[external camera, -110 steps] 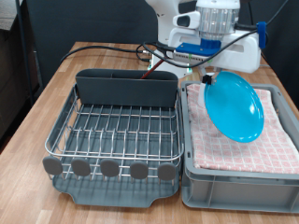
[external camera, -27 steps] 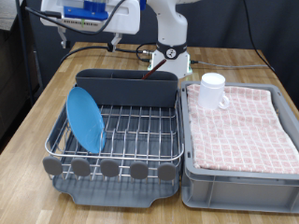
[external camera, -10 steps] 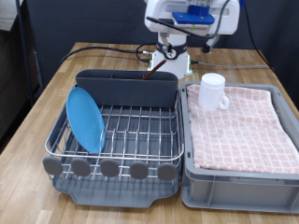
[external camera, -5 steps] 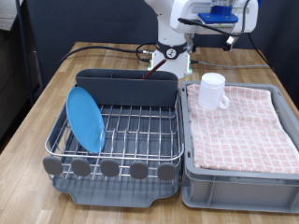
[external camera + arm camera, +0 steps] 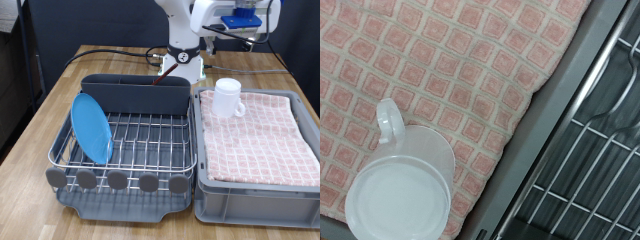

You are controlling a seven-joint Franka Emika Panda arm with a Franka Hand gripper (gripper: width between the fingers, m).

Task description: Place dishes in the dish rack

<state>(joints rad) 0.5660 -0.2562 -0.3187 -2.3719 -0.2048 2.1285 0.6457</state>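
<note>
Mug, white with a loop handle, stands upside down on the pink checkered cloth in the grey crate, at the corner nearest the dish rack; the wrist view looks straight down onto its closed base, handle pointing away from the crate wall. Blue plate already stands on edge in the wire grid at the exterior view's left side of the rack. The wooden spoon cannot be made out clearly. The arm's hand hangs high at the exterior view's top right, above and behind the mug, well apart from it; the pincer is released, and nothing is seen held. Judgement on handling: the mug looks rigid, glazed or smooth plastic, hence likely slippery, and possibly breakable if dropped; probably light. The soft cloth beneath may let it tip under a sideways push. Best holds appear to be around the outside of the body, or across the handle.
</note>
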